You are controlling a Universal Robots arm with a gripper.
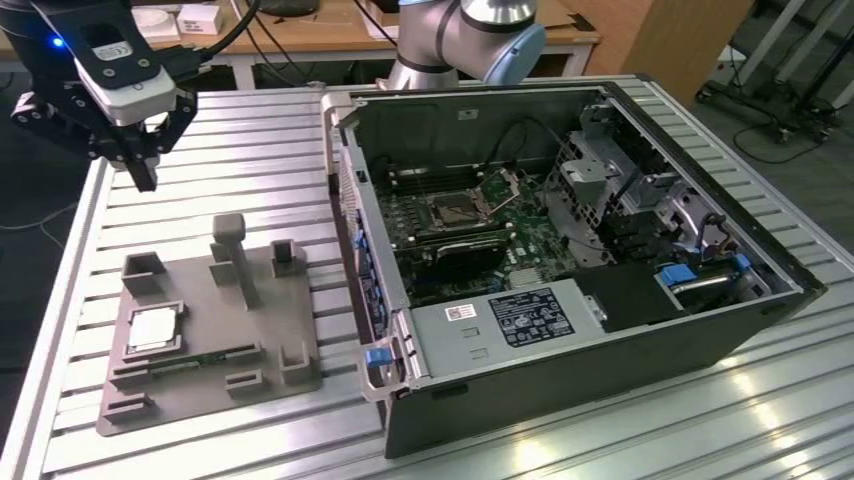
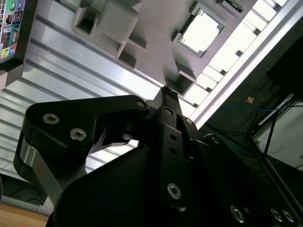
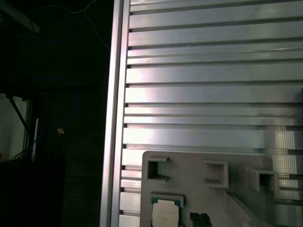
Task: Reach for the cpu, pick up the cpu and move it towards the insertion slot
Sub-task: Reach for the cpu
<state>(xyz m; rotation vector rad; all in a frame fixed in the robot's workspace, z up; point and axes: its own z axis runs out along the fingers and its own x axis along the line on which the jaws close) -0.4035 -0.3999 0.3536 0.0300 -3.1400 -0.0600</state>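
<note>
Black end effector hung above the slatted aluminium worktop, well apart from the tray. Its fingers looked pressed together in the exterior view and the second wrist view, pinching nothing and touching nothing. Small flat square silver-topped cpu lay flat in a recess of the grey plastic tray, seen in both wrist views. Square metal-framed insertion slot sat on the motherboard inside the open black computer case, bracket hinged up.
</note>
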